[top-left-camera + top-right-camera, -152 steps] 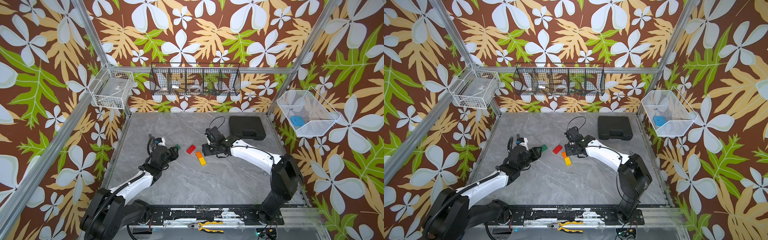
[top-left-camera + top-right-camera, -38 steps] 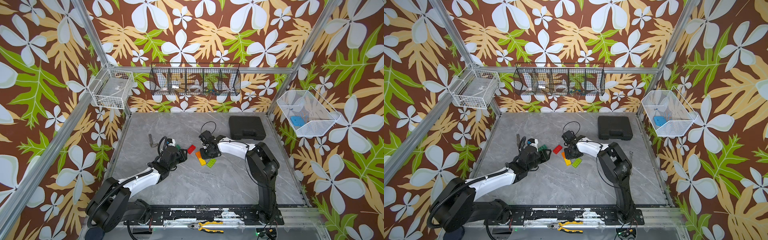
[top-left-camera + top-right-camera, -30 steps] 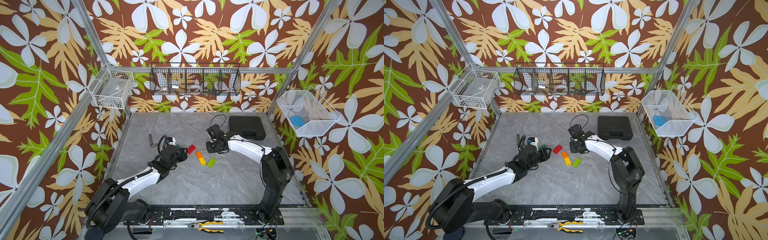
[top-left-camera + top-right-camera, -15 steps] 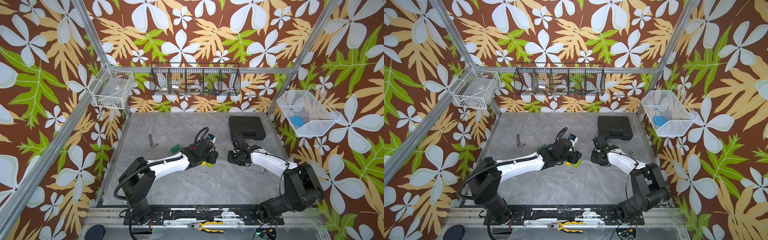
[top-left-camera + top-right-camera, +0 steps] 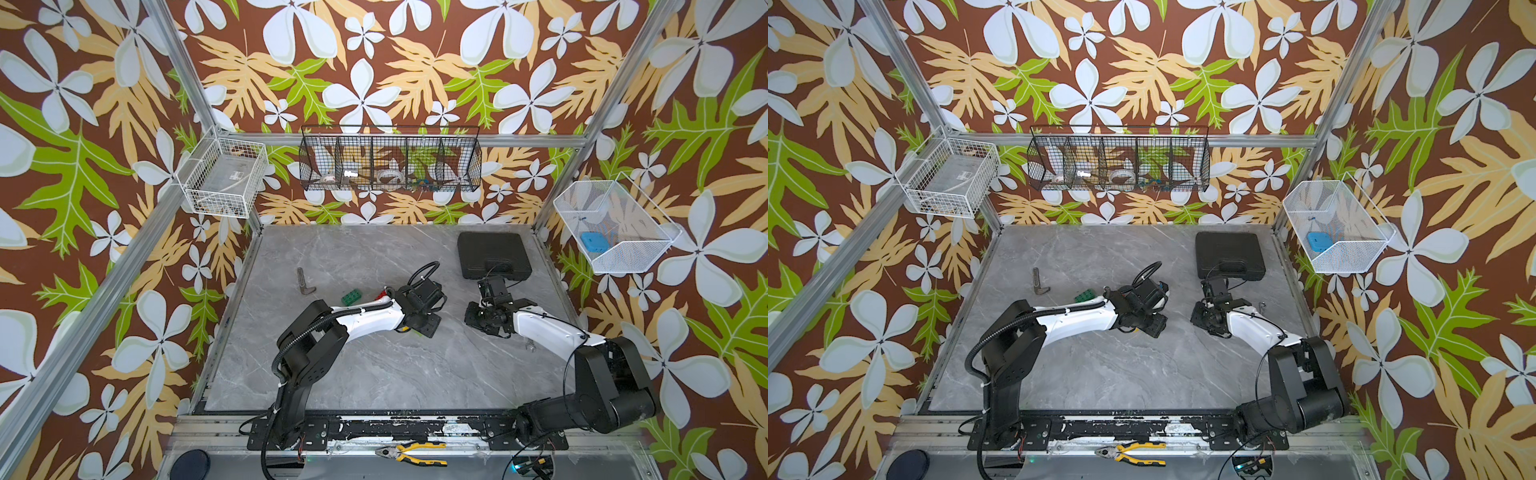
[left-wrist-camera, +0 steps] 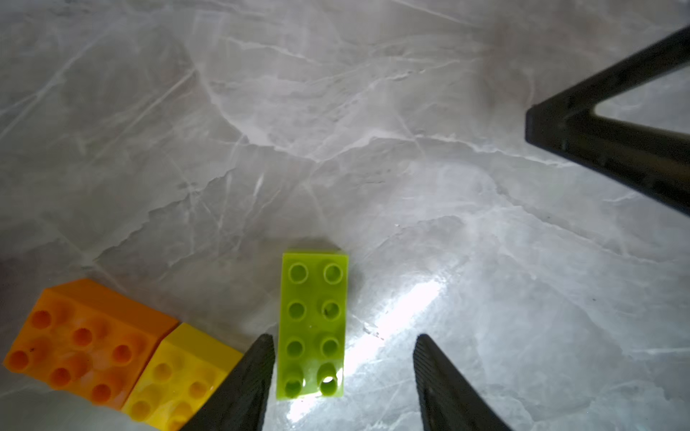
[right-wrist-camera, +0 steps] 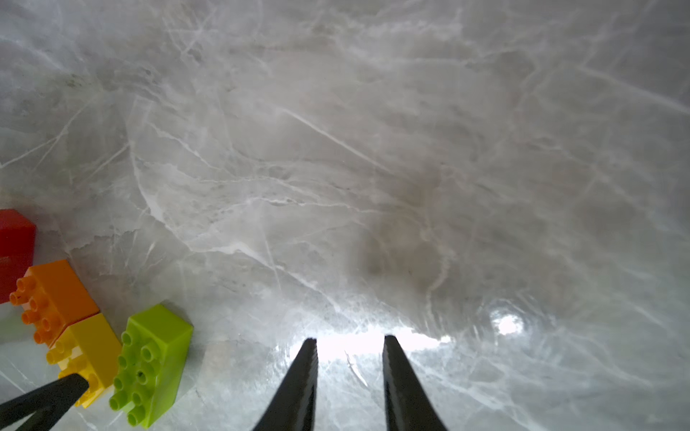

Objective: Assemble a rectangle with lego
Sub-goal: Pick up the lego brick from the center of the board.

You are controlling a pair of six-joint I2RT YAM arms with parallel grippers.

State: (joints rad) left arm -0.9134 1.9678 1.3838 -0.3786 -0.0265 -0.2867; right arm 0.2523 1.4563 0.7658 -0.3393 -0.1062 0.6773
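Observation:
A lime green lego brick [image 6: 313,324] lies flat on the grey table, studs up. My left gripper [image 6: 343,337] is open and straddles its near end, with one finger [image 6: 250,377] close beside it. Orange [image 6: 86,336] and yellow [image 6: 179,369] bricks sit joined end to end just beside that finger. In the right wrist view a red brick [image 7: 15,242] lies past the orange one [image 7: 56,294]. A dark green brick [image 5: 351,296] lies alone further left. My right gripper [image 7: 350,339] hovers over bare table to the right, slightly open and holding nothing. No assembled rectangle shows.
A black plastic case [image 5: 492,253] lies at the back right, close behind my right arm. A bent metal key [image 5: 303,282] lies at the back left. Wire baskets hang on the walls, one holding a blue block [image 5: 594,242]. Pliers [image 5: 411,453] rest on the front rail.
Over the last second my left arm swung right, away from the dark green brick, to the lime brick. My right gripper drew back to the right. My left gripper has turned above the lime brick in the last half second.

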